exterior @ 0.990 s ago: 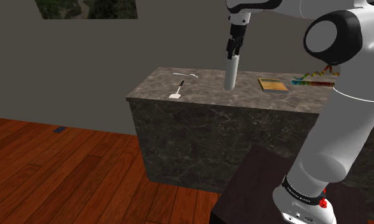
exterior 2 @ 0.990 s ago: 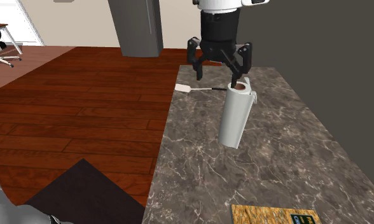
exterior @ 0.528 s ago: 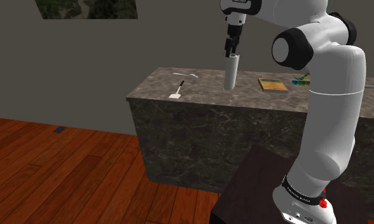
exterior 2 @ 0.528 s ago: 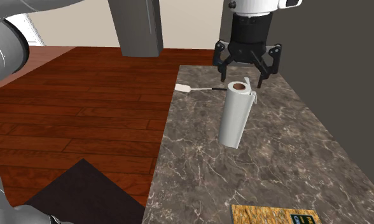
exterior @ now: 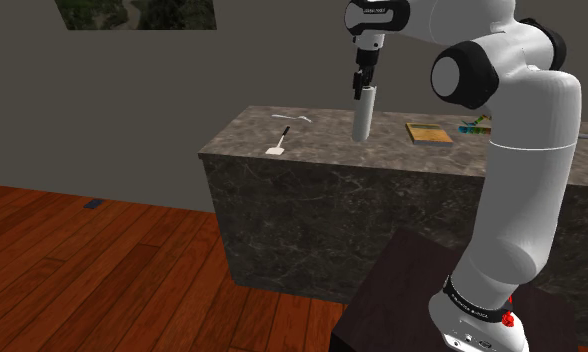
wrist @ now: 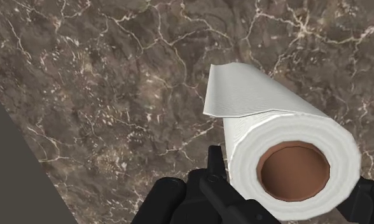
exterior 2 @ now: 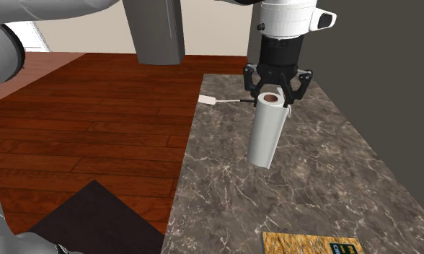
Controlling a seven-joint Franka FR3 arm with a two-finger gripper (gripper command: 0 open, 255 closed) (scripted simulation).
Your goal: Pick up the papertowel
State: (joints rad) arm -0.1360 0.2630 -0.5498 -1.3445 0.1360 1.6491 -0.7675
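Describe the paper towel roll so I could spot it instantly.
Find the dark marbled counter; straight below the black gripper stands a white paper towel roll. It rises upright with a brown core on top, while the white utensil and yellowish book nearby lie flat.

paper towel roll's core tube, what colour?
Reddish-brown core inside the white paper towel roll; clearest in the wrist view.

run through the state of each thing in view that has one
paper towel roll, standing on end on the counter, loose sheet end peeling away, not lifted
gripper, open, astride the roll's top
white utensil, lying flat on the counter
book, closed, lying flat
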